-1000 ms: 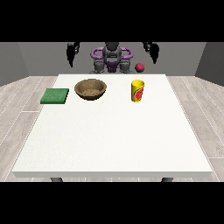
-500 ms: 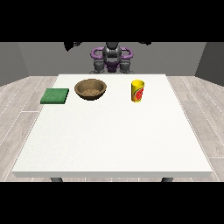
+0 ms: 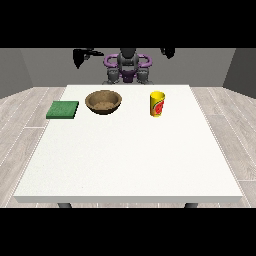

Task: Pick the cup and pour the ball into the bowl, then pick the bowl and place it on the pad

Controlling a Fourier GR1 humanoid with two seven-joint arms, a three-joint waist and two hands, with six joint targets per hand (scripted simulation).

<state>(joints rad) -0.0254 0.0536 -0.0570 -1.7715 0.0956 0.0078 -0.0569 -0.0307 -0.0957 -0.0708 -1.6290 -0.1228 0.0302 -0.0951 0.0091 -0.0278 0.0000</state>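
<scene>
Front view: yellow cup (image 3: 157, 103) upright on the white table (image 3: 130, 160), far half, right of centre; wooden bowl (image 3: 103, 101) just left of centre, well apart from it; green pad (image 3: 63, 109) near the left edge, beside the bowl but not touching. Both hands raised high above the far edge, clear of everything: one at the view's left (image 3: 80, 56), one at the view's right (image 3: 167, 51). Cannot tell how either hand is set; ball not visible.
</scene>
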